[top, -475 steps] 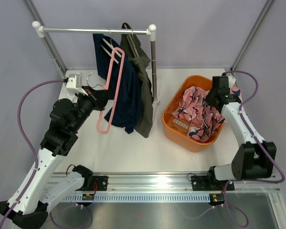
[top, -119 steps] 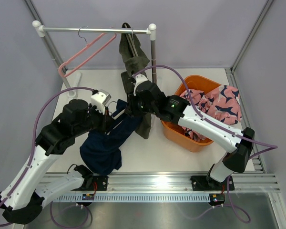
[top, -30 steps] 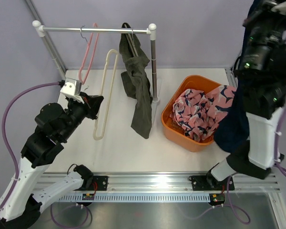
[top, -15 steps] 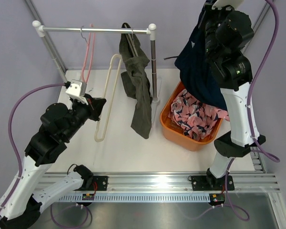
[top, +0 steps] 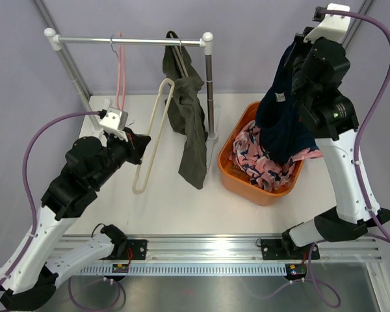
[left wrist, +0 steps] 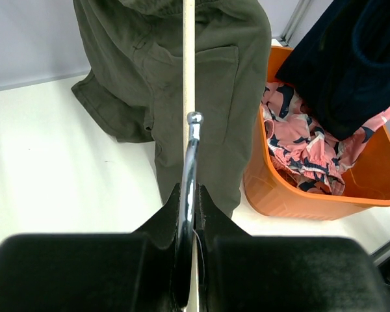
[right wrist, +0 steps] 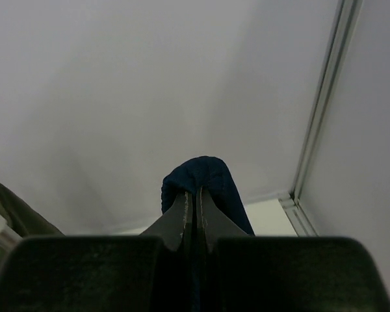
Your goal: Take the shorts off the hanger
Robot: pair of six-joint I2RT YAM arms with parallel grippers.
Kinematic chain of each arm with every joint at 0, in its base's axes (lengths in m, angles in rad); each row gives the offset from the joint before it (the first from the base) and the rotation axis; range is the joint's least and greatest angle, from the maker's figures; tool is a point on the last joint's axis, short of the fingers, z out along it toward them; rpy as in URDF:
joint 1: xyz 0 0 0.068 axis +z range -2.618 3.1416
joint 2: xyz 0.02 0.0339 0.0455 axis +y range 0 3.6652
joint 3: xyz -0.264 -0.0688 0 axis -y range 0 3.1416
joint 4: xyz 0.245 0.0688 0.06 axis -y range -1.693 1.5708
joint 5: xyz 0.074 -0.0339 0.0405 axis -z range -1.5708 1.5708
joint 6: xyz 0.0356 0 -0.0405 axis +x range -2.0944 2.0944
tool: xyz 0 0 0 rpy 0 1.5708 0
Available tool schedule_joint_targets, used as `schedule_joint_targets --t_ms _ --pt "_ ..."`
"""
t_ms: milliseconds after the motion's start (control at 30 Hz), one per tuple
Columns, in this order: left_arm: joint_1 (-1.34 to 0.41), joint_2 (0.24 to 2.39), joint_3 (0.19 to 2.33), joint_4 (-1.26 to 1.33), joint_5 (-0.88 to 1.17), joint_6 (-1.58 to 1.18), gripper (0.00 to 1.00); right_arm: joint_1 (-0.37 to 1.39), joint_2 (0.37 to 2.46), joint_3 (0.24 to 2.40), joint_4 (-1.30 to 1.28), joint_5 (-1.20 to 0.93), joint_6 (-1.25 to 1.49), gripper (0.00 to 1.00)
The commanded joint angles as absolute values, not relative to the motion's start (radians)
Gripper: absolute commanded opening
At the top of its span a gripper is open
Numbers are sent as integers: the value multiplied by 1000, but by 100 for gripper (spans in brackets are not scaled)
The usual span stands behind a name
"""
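My right gripper (top: 298, 53) is shut on the plain navy shorts (top: 281, 120) and holds them high, so they hang down into the orange basket (top: 237, 179). In the right wrist view the shut fingertips (right wrist: 194, 195) pinch a fold of navy cloth (right wrist: 209, 174). The pink blotched shorts (top: 260, 162) lie in the basket. The olive shorts (top: 192, 130) hang from the rail on their hanger. My left gripper (top: 134, 138) is shut on the metal hook (left wrist: 191, 146) of an empty cream hanger (top: 155, 140), held off the rail left of the olive shorts (left wrist: 227, 78).
An empty pink hanger (top: 120, 71) hangs on the rail (top: 130, 41), which rests on two white-capped posts (top: 210, 91). The basket also shows in the left wrist view (left wrist: 292, 201), right of the olive shorts. Frame struts run along the back corners.
My right arm has lifted the navy shorts high over the basket. My left arm has shifted the cream hanger slightly right.
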State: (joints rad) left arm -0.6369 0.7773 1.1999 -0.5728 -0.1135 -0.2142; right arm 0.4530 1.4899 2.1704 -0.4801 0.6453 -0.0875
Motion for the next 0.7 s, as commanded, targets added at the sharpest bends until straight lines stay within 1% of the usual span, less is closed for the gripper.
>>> schedule_joint_targets --t_ms 0,33,200,367,433,567,667 --pt "-641 776 1197 -491 -89 -215 1 414 1445 2051 -505 672 84 0" --pt "-641 781 1195 -489 -87 -215 0 399 1422 1975 -512 649 110 0" --pt "-641 784 1193 -491 -77 -218 0 285 1381 1766 -564 551 285 0" --pt "-641 787 1200 -500 -83 -219 1 201 1339 1490 -526 396 408 0" --pt "-641 788 1204 -503 -90 -215 1 195 1356 1397 -497 335 446 0" --pt "-641 795 1224 -514 -100 -212 1 195 1439 1309 -489 282 488 0" --pt "-641 796 1236 -523 -110 -210 1 195 1473 1214 -416 212 540 0"
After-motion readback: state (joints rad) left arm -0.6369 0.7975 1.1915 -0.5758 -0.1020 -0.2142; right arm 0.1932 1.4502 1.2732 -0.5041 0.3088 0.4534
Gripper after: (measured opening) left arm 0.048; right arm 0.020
